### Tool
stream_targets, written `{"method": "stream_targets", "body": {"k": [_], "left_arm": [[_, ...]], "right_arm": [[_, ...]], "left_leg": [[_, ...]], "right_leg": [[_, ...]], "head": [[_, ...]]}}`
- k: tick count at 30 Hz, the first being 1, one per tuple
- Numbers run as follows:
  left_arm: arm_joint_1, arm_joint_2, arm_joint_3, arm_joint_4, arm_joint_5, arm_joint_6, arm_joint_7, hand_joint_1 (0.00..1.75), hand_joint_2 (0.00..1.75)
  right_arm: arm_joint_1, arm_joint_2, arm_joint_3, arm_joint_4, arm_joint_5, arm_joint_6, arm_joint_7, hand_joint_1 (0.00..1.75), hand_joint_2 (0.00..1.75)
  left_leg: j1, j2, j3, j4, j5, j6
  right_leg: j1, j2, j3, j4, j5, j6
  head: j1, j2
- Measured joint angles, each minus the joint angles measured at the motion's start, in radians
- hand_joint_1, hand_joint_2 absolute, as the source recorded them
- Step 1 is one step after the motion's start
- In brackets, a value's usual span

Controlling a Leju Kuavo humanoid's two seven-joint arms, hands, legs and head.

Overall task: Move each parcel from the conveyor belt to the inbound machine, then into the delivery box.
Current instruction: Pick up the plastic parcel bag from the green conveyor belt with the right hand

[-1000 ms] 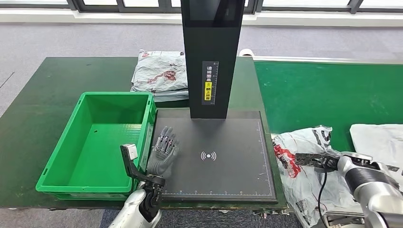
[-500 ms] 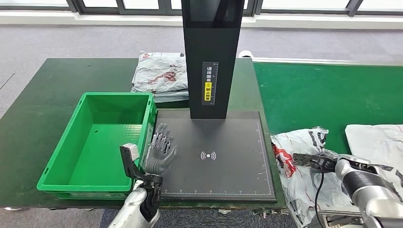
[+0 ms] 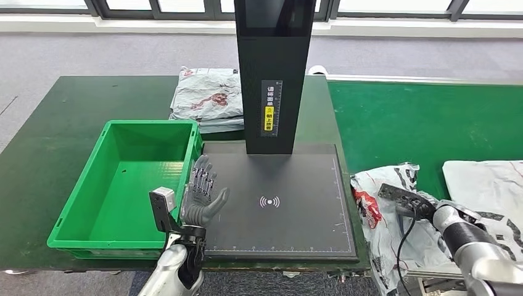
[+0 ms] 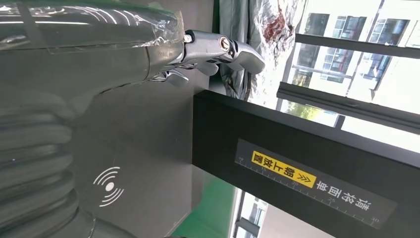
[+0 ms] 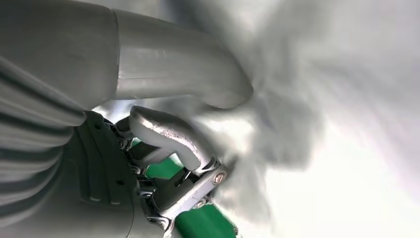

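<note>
A crumpled white parcel (image 3: pixel 377 213) with red and black print lies at the near left end of the green conveyor belt (image 3: pixel 401 123), its edge beside the black scan plate (image 3: pixel 296 191) of the inbound machine. My right hand (image 3: pixel 424 209) grips this parcel; in the right wrist view my right hand (image 5: pixel 173 148) has its thumb and curled fingers pressed into the white plastic. My left hand (image 3: pixel 201 196) stands open with fingers up over the plate's left edge, holding nothing. The green delivery box (image 3: pixel 80 203) is right next to it, empty.
The machine's black tower (image 3: pixel 274 74) rises at the plate's far edge. A second white parcel (image 3: pixel 484 185) lies on the belt to the right. Grey printed parcels (image 3: pixel 206 95) are stacked on the dark green table (image 3: pixel 55 123) behind the box.
My right hand has drawn the gripped parcel slightly left toward the scan plate. The second parcel has come left along the belt. My left hand has shifted a little toward the green box.
</note>
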Motion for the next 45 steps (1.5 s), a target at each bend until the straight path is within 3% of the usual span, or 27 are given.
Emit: {"method": "stream_targets", "body": {"k": [8, 14, 23, 37, 41, 45], "left_arm": [[0.022, 0.0, 0.016, -0.027, -0.007, 0.026, -0.006, 0.0, 1.75], [0.022, -0.006, 0.021, -0.026, -0.008, 0.028, -0.009, 0.0, 1.75], [0.022, -0.008, 0.022, -0.026, -0.008, 0.028, -0.011, 0.0, 1.75], [0.011, -0.015, 0.025, -0.004, -0.005, 0.031, -0.018, 0.0, 1.75], [0.01, -0.016, 0.025, -0.002, -0.009, 0.03, -0.019, 0.0, 1.75], [0.01, -0.016, 0.025, -0.001, -0.014, 0.014, -0.003, 0.0, 1.75]], "right_arm": [[-0.047, 0.065, -0.283, -0.003, -0.323, -0.068, -0.072, 1.75, 1.75], [-0.082, 0.078, -0.413, -0.018, -0.436, -0.089, -0.076, 1.75, 1.75], [-0.084, 0.079, -0.469, -0.027, -0.457, -0.095, -0.079, 1.75, 1.75], [-0.111, 0.074, -0.571, -0.064, -0.604, -0.088, -0.111, 1.75, 1.75], [-0.143, 0.077, -0.541, -0.093, -0.532, -0.112, -0.106, 0.0, 1.75], [-0.163, 0.083, -0.385, -0.107, -0.298, -0.242, -0.009, 0.0, 1.75]], "left_leg": [[0.0, 0.001, -0.006, 0.0, 0.003, -0.002], [0.0, 0.0, -0.006, 0.0, 0.003, -0.002], [0.0, 0.0, -0.007, 0.0, 0.003, -0.002], [0.0, 0.0, -0.008, 0.0, 0.003, -0.002], [0.0, 0.0, -0.009, 0.0, 0.003, -0.002], [0.0, 0.0, -0.009, 0.0, 0.003, -0.002]], "right_leg": [[0.0, 0.001, -0.008, 0.001, 0.003, -0.002], [0.0, 0.0, -0.008, 0.001, 0.003, -0.002], [0.0, 0.0, -0.009, 0.001, 0.003, -0.002], [0.0, 0.001, -0.01, 0.001, 0.003, -0.002], [0.0, 0.0, -0.01, 0.001, 0.003, -0.002], [0.0, 0.0, -0.011, 0.001, 0.003, -0.002]], "head": [[0.0, 0.0], [0.0, 0.0], [0.0, 0.0], [0.0, 0.0], [0.0, 0.0], [0.0, 0.0]]}}
